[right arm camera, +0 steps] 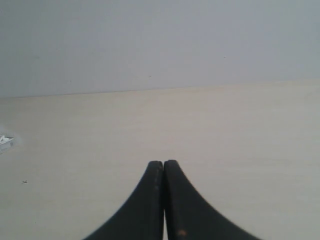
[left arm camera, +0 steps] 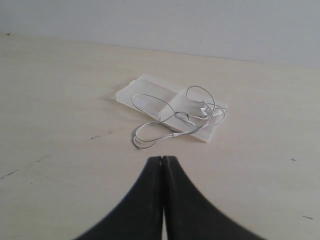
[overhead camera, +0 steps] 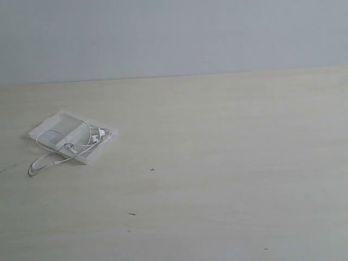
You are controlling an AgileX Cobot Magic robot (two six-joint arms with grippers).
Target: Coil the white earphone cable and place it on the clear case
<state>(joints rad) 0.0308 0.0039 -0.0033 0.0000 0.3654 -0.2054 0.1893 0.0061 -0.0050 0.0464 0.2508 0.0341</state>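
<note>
We see our left gripper (left arm camera: 163, 159) with both black fingers pressed tight together, gripping nothing; our right gripper (right arm camera: 163, 162) likewise, fingers closed tip to tip, empty.

A pale wood-grain table (overhead camera: 228, 163) with small dark specks meets a plain grey-white wall (overhead camera: 174, 32).

Bearing surface: the tabletop (overhead camera: 228, 141) — pale beige with a faint wood grain, spanning the full width of the exterior view. Background: a plain grey-white wall (overhead camera: 174, 32) meeting the tabletop's far edge along a slightly slanted line. Surface marks — a small cross-shaped speck (overhead camera: 152, 169) near mid-surface, a short dark fleck (overhead camera: 131, 214) nearer the camera
</note>
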